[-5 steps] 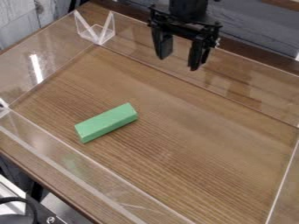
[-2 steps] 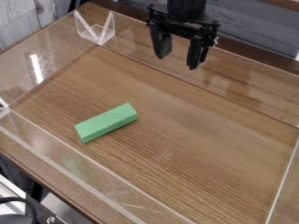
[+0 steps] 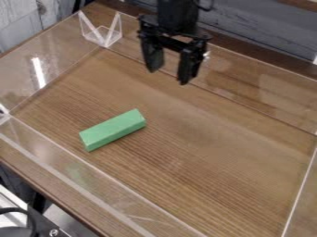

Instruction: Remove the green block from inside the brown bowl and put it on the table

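Observation:
The green block (image 3: pixel 113 130) lies flat on the table (image 3: pixel 223 157), left of centre and turned diagonally. My black gripper (image 3: pixel 169 67) hangs over the far part of the table, pointing down, well beyond and to the right of the block. Its fingers stand apart with nothing between them. No brown bowl shows in this view.
Low clear acrylic walls (image 3: pixel 37 69) run around the tabletop, with a folded clear corner piece (image 3: pixel 99 30) at the far left. The near wall (image 3: pixel 148 222) stands along the front edge.
The gripper has shifted left and slightly lower in the picture, closer to the block's side of the table. The block has not moved.

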`<state>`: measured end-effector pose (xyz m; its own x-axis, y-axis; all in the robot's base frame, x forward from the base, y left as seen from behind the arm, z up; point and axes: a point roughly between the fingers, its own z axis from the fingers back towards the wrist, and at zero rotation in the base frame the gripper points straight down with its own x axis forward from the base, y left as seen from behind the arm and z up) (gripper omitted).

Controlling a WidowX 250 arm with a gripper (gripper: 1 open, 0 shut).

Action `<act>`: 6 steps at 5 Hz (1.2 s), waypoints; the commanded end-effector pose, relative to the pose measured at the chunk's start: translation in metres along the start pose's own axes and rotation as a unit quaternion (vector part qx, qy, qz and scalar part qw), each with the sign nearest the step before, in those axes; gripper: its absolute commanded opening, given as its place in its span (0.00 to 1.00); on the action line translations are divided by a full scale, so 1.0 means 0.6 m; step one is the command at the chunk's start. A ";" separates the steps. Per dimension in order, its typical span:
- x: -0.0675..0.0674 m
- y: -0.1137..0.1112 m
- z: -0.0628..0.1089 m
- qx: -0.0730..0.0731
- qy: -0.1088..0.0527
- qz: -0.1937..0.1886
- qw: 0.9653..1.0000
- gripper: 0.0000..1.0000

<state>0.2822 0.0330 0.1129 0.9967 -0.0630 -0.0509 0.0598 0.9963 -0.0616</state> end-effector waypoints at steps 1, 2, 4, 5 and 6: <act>-0.020 0.022 0.026 0.011 -0.036 -0.013 0.999 1.00; -0.047 0.049 0.021 0.017 -0.041 -0.023 0.999 1.00; -0.100 0.103 -0.010 0.031 -0.058 -0.033 0.997 1.00; -0.112 0.115 -0.029 0.031 -0.060 -0.030 0.997 1.00; -0.117 0.119 -0.044 0.028 -0.059 -0.028 0.997 1.00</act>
<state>0.2118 0.1034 0.0773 0.9918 -0.1214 0.0387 0.1224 0.9922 -0.0253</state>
